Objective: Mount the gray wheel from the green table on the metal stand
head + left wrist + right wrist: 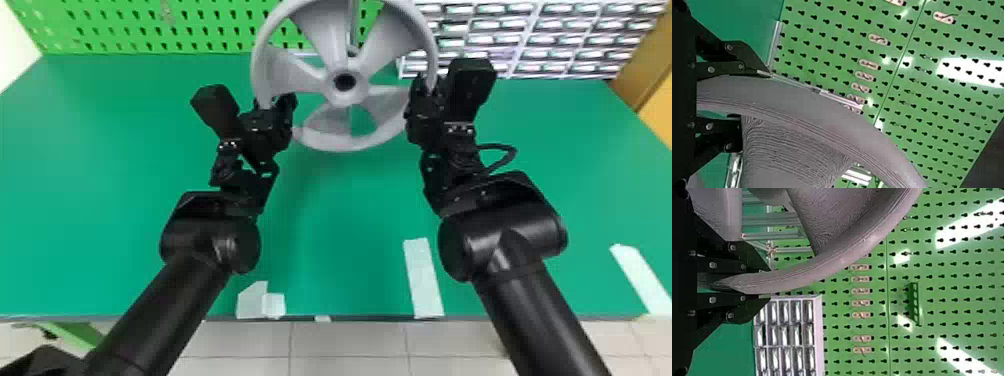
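The gray wheel (325, 37) is held up above the green table, its hub facing the head camera. On its left rim my left gripper (272, 107) is shut, and on its right rim sits my right gripper (424, 95), also shut. In the left wrist view the rim of the wheel (789, 98) runs between the fingers of my left gripper (740, 94). The right wrist view has the wheel's rim (801, 274) pinched by my right gripper (756, 282). Behind the wheel, metal bars of the stand (352, 30) are partly hidden; more stand bars (777, 219) appear beyond the right fingers.
The green table (345, 215) spreads under both arms, with strips of white tape (422, 277) near its front edge. A green pegboard (150, 25) rises at the back. Right of it stands a rack of small drawers (540, 40).
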Action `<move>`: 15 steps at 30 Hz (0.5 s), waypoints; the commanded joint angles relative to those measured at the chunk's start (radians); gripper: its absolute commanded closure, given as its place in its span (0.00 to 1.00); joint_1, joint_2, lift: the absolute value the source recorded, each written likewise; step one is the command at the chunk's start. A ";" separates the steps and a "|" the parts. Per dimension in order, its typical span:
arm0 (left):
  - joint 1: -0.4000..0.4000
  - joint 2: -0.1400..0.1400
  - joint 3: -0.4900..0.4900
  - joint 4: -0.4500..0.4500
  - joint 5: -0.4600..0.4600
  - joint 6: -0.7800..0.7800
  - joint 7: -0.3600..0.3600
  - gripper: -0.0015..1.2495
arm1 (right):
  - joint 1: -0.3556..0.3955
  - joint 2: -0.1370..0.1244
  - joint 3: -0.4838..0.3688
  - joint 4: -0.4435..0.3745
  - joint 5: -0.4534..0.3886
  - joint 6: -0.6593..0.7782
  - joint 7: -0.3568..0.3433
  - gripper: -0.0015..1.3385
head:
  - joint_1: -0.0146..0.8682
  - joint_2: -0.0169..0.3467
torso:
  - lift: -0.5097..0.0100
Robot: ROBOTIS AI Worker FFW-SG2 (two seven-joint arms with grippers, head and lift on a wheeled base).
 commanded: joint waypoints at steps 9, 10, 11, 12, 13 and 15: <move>-0.032 0.000 -0.003 0.068 -0.008 -0.029 -0.010 0.66 | -0.010 0.006 -0.001 0.042 0.008 -0.037 0.000 0.84 | 1.00 0.19 | 0.80; -0.035 0.000 -0.004 0.072 -0.008 -0.032 -0.012 0.67 | -0.012 0.007 -0.001 0.043 0.008 -0.037 0.000 0.84 | 1.00 0.19 | 0.80; -0.038 0.000 -0.006 0.077 -0.008 -0.034 -0.012 0.67 | -0.012 0.007 -0.001 0.045 0.008 -0.038 0.000 0.84 | 1.00 0.19 | 0.80; -0.043 0.000 -0.007 0.085 -0.008 -0.037 -0.012 0.67 | -0.015 0.007 -0.002 0.049 0.008 -0.040 0.000 0.84 | 1.00 0.19 | 0.80; -0.044 0.000 -0.009 0.088 -0.008 -0.038 -0.012 0.67 | -0.016 0.007 -0.001 0.053 0.008 -0.040 0.000 0.84 | 1.00 0.19 | 0.80; -0.050 0.000 -0.012 0.100 -0.008 -0.041 -0.013 0.67 | -0.019 0.009 -0.002 0.057 0.008 -0.042 0.000 0.84 | 1.00 0.19 | 0.80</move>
